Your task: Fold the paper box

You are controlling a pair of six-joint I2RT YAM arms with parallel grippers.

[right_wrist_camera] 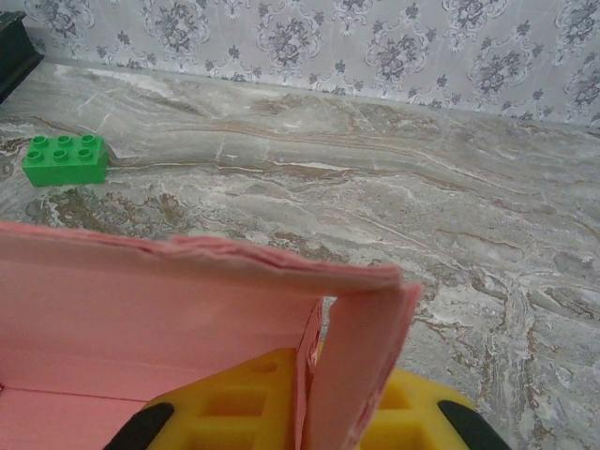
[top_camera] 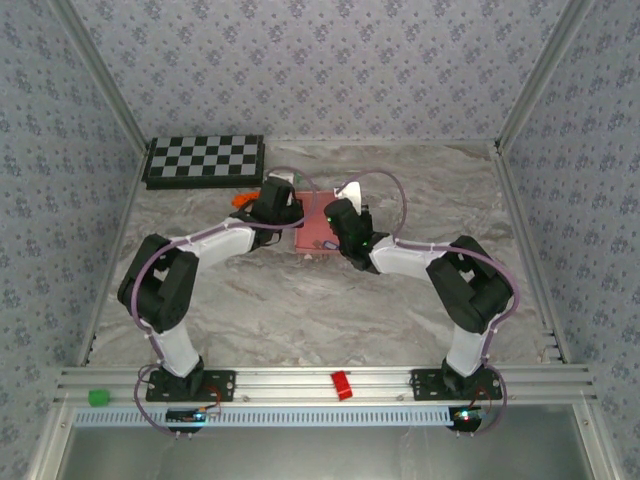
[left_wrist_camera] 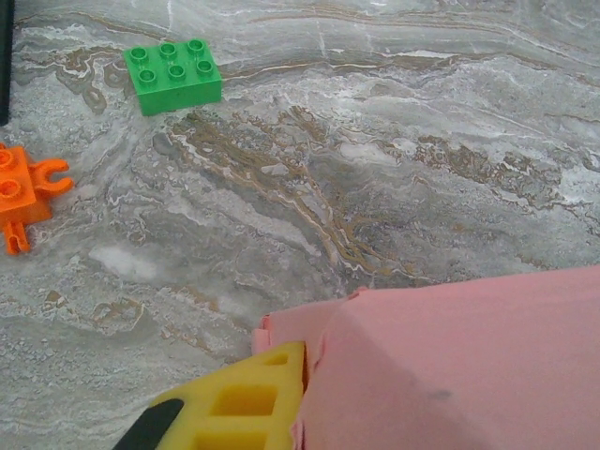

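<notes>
The pink paper box point(top_camera: 318, 232) lies mid-table, partly folded, with both grippers at it. My left gripper point(top_camera: 290, 215) is at its left corner. In the left wrist view one yellow finger point(left_wrist_camera: 246, 401) presses against a raised pink wall point(left_wrist_camera: 450, 375); the other finger is hidden behind the card, so the left gripper point(left_wrist_camera: 309, 380) looks shut on that wall. My right gripper point(top_camera: 342, 222) is at the box's right side. In the right wrist view the box's long wall point(right_wrist_camera: 159, 300) stands upright, and the right gripper point(right_wrist_camera: 339, 380) is shut on a folded side flap point(right_wrist_camera: 361, 356) between its yellow fingers.
A green brick point(left_wrist_camera: 173, 75) point(right_wrist_camera: 66, 159) and a small orange piece point(left_wrist_camera: 23, 192) point(top_camera: 241, 200) lie on the marble behind and left of the box. A checkerboard point(top_camera: 205, 160) sits at the back left. A red block point(top_camera: 342, 385) and a green block point(top_camera: 97, 397) rest on the front rail.
</notes>
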